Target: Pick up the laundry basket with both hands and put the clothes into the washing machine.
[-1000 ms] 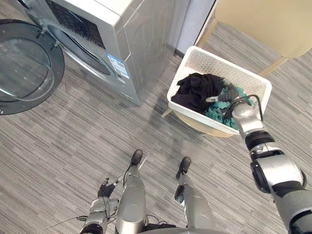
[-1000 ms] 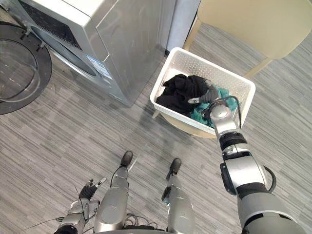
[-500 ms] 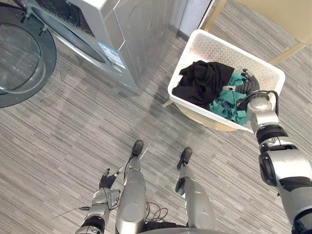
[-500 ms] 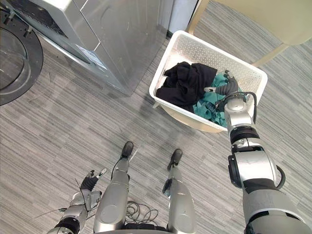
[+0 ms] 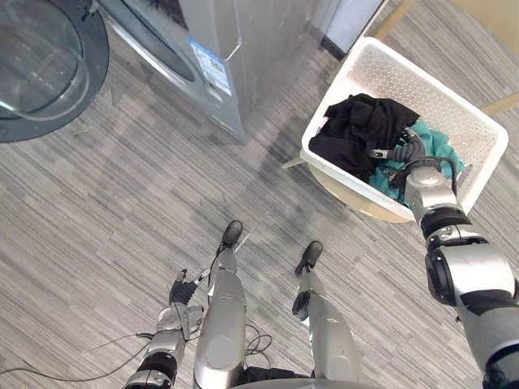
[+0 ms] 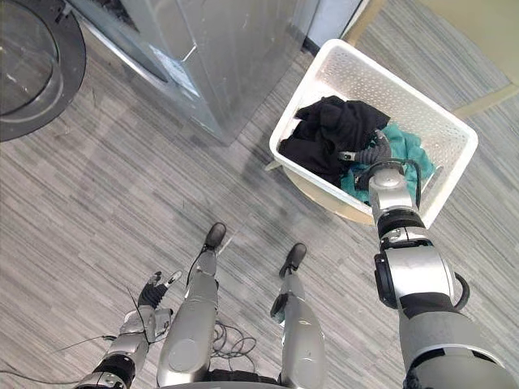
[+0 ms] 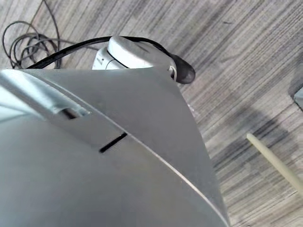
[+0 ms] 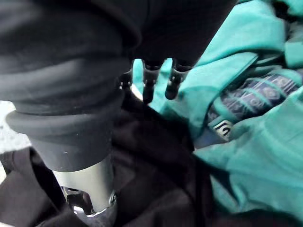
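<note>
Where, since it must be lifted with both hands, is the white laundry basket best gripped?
Probably by the rim of the laundry basket at its two short ends, the left end and the right end, one hand coming from outside each. It is rectangular, a lip runs round the top, and the clothes sit below it.

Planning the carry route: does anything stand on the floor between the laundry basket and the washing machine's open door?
Nothing visible does: bare floor lies between the laundry basket and the washing machine. The machine's corner faces the basket, though, with its open door on the far side, so the route likely rounds that corner.
</note>
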